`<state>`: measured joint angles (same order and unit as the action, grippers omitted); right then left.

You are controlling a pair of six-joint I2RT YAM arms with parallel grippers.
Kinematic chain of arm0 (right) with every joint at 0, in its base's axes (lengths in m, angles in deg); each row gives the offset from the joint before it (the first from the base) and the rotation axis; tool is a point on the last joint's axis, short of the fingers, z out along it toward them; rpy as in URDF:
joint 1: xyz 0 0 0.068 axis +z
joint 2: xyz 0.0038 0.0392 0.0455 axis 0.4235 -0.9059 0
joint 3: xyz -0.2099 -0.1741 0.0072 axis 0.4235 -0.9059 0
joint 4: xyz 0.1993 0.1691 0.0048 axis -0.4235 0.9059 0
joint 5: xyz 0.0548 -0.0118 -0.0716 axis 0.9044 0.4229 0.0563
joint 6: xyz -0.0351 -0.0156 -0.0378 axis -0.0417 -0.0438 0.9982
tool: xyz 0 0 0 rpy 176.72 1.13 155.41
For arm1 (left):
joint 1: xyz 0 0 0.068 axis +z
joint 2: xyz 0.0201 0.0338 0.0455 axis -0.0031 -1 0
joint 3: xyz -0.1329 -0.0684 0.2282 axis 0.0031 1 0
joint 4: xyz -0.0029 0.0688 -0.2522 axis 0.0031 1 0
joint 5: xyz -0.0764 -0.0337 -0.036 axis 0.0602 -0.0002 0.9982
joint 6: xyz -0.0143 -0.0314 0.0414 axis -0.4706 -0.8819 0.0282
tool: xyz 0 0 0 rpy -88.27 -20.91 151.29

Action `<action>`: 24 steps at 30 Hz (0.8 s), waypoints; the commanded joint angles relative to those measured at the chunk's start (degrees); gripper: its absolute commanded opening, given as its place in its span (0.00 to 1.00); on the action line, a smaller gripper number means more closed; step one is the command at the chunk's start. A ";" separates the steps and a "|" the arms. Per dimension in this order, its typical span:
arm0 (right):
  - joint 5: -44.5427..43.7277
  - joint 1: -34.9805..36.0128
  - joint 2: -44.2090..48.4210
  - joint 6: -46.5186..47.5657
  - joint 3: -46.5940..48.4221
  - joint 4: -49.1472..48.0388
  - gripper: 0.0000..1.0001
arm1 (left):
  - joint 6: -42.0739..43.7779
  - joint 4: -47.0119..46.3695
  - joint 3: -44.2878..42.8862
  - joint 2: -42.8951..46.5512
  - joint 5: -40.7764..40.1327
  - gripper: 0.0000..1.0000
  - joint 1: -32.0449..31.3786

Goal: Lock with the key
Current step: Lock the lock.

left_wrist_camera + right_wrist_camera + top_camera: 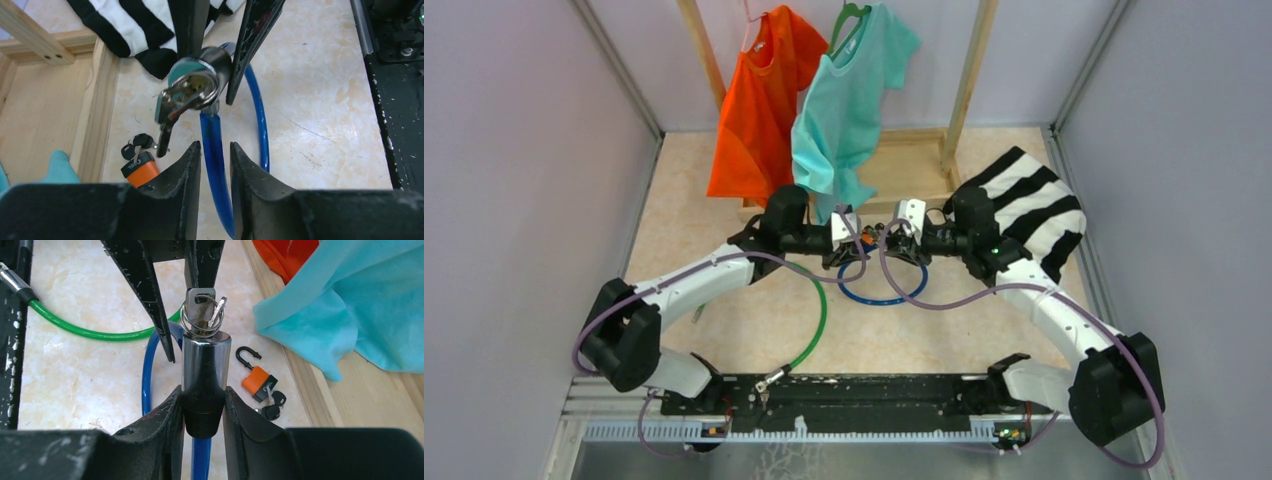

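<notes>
Your right pincer (202,392) is clamped on the lock cylinder (205,357) of the blue cable (148,365), the key (200,300) seated in the end beyond its tips; your left pincer (215,150) stands slightly parted and empty, the key just ahead. Close the left squarely on the key's flat head, clear of the ring (186,320), then twist. No container shows; only the cylinder holds anything.

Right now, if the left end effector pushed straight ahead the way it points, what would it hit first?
Most likely the key sticking out of the lock cylinder, which the right end effector holds. The blue cable seems to pass below the left end effector, though depth is unclear.
</notes>
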<state>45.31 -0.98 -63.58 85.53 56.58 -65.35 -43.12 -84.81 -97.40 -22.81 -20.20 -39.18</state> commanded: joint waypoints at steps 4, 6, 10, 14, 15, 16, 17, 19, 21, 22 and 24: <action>2.88 1.41 1.11 -1.16 -1.11 -1.69 0.00 | 2.91 2.10 -0.26 3.44 4.75 0.45 -0.90; 3.17 1.43 1.01 -1.16 -1.13 -1.30 0.00 | 3.08 1.15 0.80 4.56 4.95 0.49 -0.90; 3.31 1.41 0.96 -0.88 -1.06 -0.37 0.00 | 4.61 2.69 1.27 5.49 4.32 0.54 -0.84; 3.36 1.41 1.33 -0.85 -1.50 -0.46 0.00 | 9.03 9.74 -0.35 7.13 0.17 0.57 -0.58; 3.38 1.41 1.46 -0.85 -1.60 -0.54 0.00 | 10.05 11.92 -0.98 7.66 -1.33 0.58 -0.51; 3.38 1.41 1.49 -0.89 -1.69 -0.54 0.00 | 10.87 14.39 -1.80 8.26 -2.83 0.59 -0.40; 3.44 1.41 1.43 -0.89 -1.75 -0.54 0.00 | 11.57 16.51 -2.46 8.94 -4.46 0.61 -0.30; 3.35 1.41 1.37 -0.89 -1.88 -0.66 0.00 | 13.49 20.57 -3.94 10.32 -6.67 0.63 -0.12; 3.43 1.41 1.26 -0.90 -1.97 -0.77 0.00 | 15.52 24.90 -5.65 11.38 -7.34 0.65 -0.11; 3.44 1.41 1.13 -0.89 -1.90 -0.81 0.00 | 16.06 26.11 -6.60 11.65 -6.93 0.66 -0.11; 3.53 1.41 1.00 -0.87 -1.81 -0.81 0.00 | 17.28 28.21 -9.21 11.56 -4.93 0.70 -0.11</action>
<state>46.84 -0.31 -63.30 85.00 55.38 -66.86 -30.79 -64.50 -101.23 -13.09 -25.47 -39.44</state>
